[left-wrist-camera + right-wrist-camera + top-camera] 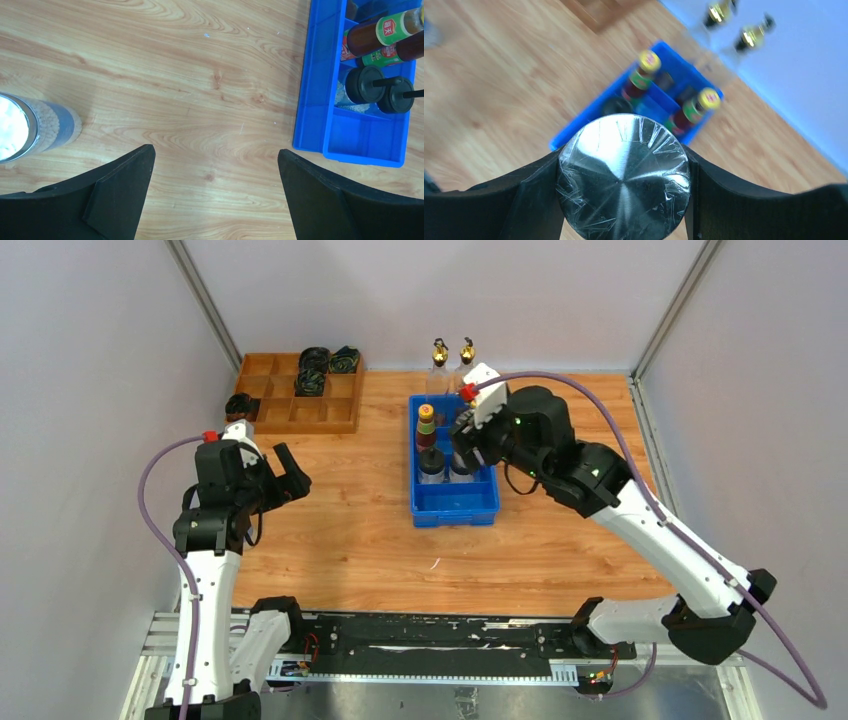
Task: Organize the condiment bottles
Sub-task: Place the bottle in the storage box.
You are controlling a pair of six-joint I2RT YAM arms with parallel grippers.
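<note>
One round, shiny, film-wrapped shaker (623, 176) clamped in R end effector (623, 165)

Looking down past the left hand (215, 150), black fingers (120, 195) spread wide, only bare wooden bench (200, 75) between them. At far left, a silver-lidded shaker (22, 127) upright on the wood, cut off by the frame edge. At right, a blue bin (311, 100) holding two dark bottles (372, 32) with green-and-red labels and, nearer, two black-capped jars (364, 84) side by side.
</note>
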